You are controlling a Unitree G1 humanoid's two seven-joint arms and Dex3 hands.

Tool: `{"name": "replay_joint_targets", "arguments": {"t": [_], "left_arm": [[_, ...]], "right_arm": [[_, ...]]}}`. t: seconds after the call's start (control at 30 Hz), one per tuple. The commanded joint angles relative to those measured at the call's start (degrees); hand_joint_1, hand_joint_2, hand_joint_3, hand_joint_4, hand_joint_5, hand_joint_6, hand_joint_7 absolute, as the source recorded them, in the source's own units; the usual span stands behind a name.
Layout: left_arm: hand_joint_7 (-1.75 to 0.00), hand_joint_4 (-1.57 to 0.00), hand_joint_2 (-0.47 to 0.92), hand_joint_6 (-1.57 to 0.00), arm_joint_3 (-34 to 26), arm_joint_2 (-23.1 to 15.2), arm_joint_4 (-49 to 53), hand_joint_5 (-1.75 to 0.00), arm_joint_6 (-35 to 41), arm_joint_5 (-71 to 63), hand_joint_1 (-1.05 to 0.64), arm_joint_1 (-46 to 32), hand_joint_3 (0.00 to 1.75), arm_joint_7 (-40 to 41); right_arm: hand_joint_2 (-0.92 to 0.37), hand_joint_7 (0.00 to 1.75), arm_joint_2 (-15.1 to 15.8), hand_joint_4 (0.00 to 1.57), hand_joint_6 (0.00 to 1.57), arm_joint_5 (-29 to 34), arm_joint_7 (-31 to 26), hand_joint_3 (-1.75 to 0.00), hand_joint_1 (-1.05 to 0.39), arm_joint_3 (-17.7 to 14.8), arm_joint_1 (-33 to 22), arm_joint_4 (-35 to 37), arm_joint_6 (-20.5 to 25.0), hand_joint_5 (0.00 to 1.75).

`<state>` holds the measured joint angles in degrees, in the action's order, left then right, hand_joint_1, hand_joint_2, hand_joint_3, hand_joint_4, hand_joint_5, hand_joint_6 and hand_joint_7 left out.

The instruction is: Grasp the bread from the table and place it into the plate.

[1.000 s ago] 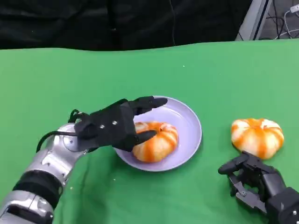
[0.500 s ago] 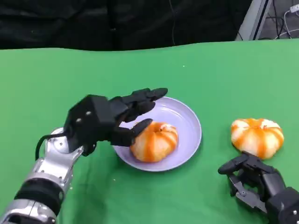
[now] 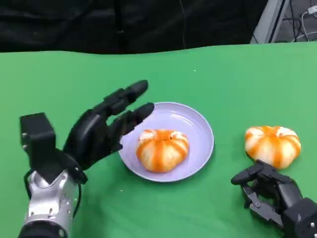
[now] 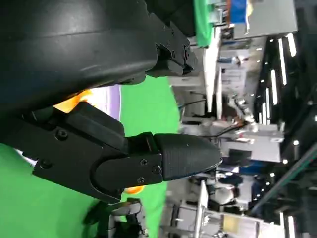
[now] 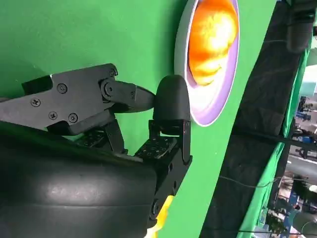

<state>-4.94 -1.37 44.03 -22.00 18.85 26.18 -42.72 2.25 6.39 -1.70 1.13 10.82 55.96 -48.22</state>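
Showing one bread (image 3: 162,149) resting in the plate (image 3: 198,126): left hand (image 3: 101,130) empty, fingers released; right hand (image 3: 275,195), fingers loosely curled and empty, must next grasp second bread (image 3: 273,144) on bench.

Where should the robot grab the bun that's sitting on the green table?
Probably from above, fingers wrapping its round sides. The bun is a low dome lying flat on the table, free all around. The right hand sits just in front of it.

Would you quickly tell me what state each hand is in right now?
Left hand: open, fingers spread, holding nothing, beside the plate.
Right hand: fingers curled in, holding nothing, near the bread on the table.
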Motion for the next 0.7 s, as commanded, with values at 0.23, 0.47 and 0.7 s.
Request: {"name": "replay_joint_targets", "arguments": {"t": [0.23,0.47,0.7], "left_arm": [[-0.02,-0.46,0.92,-0.39,-5.31,-1.44,-4.93,-0.04,3.36,6.74,-0.83,-7.44,0.57,-4.16],[-0.02,-0.48,0.92,-0.4,-6.57,-1.77,-6.53,-0.03,5.31,7.68,-0.8,-9.24,0.55,-4.82],[-0.02,-0.51,0.92,-0.42,-8.66,-2.71,-6.36,-0.03,4.85,8.85,-0.78,-12.63,0.52,-6.59]], "right_arm": [[-0.92,1.19,0.35,0.68,0.75,0.47,0.0,-0.49,-0.13,0.21,-0.52,1.09,1.72,1.73],[-0.92,1.19,0.55,0.69,0.76,1.17,-0.79,-0.5,-0.13,0.42,-0.33,1.33,1.51,1.73],[-0.92,1.18,0.64,0.69,0.75,0.8,-0.2,-0.49,-0.14,0.11,-0.45,1.33,1.46,1.72]]}}
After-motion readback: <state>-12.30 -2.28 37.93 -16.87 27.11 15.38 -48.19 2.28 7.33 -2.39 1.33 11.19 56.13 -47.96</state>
